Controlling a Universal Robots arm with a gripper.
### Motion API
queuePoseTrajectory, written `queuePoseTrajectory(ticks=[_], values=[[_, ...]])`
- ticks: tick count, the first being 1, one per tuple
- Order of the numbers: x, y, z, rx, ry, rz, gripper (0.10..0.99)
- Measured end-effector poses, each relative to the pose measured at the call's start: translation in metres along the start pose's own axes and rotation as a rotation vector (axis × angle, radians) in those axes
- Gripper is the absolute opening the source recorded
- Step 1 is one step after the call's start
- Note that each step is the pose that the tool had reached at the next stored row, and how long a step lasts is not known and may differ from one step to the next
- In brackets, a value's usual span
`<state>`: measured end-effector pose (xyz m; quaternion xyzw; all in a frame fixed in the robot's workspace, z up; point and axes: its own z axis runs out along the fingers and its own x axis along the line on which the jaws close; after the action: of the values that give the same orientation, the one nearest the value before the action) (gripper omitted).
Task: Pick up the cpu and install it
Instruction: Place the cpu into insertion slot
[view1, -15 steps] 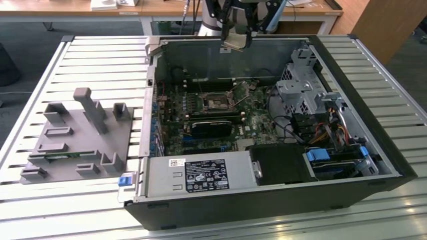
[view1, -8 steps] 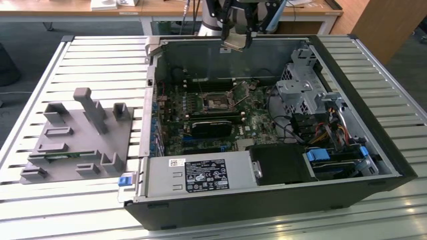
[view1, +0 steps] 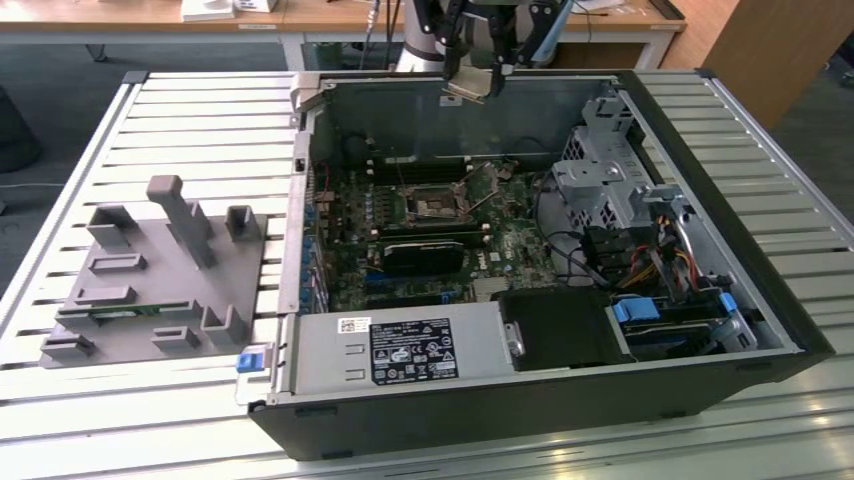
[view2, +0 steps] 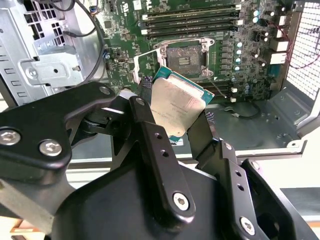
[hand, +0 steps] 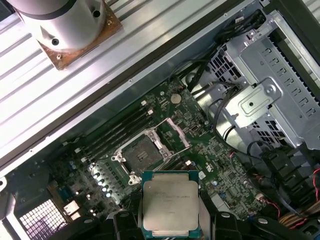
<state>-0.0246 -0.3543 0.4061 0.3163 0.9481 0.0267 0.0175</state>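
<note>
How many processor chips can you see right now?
1. The chip is held by the gripper above the motherboard, near the open socket. Others could be hidden under parts in the case.

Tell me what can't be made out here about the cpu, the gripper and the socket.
The cpu underside: both wrist views show its metal top, hiding the contacts.
The cpu edge inside the gripper: covered by the fingers in the second wrist view.
The socket pins: too small in the first wrist view.
The cpu's tilt in the exterior view: too small to judge.
</note>
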Motion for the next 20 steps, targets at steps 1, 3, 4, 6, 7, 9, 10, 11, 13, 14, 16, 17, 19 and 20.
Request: queuePoseTrajectory(ticks=[1, 3, 4, 6, 7, 9, 10, 11, 13, 14, 16, 17, 19, 20], values=[[0.0, 0.0, 0.0, 0.0, -0.0003, 0.004, 0.533], [0.0, 0.0, 0.0, 0.0, -0.0008, 0.013, 0.533], [0.0, 0.0, 0.0, 0.0, -0.0012, 0.019, 0.533], [0.0, 0.0, 0.0001, 0.001, -0.0018, 0.029, 0.533], [0.0, 0.0001, 0.0001, 0.001, -0.0022, 0.034, 0.533], [0.0001, 0.0001, 0.0002, 0.001, -0.0028, 0.045, 0.533], [0.0001, 0.0001, 0.0002, 0.001, -0.0031, 0.05, 0.533], [0.0001, 0.0001, 0.0002, 0.001, -0.0034, 0.055, 0.533], [0.0002, 0.0002, 0.0002, 0.001, -0.0041, 0.066, 0.533], [0.0002, 0.0003, 0.0002, 0.001, -0.0045, 0.072, 0.533], [0.0003, 0.0005, 0.0005, 0.002, -0.0056, 0.09, 0.533], [0.0004, 0.0004, 0.0011, 0.002, -0.0066, 0.104, 0.533], [0.0004, 0.0003, 0.0026, 0.002, -0.0089, 0.14, 0.533], [0.0004, 0.0003, 0.0032, 0.003, -0.01, 0.158, 0.533]])
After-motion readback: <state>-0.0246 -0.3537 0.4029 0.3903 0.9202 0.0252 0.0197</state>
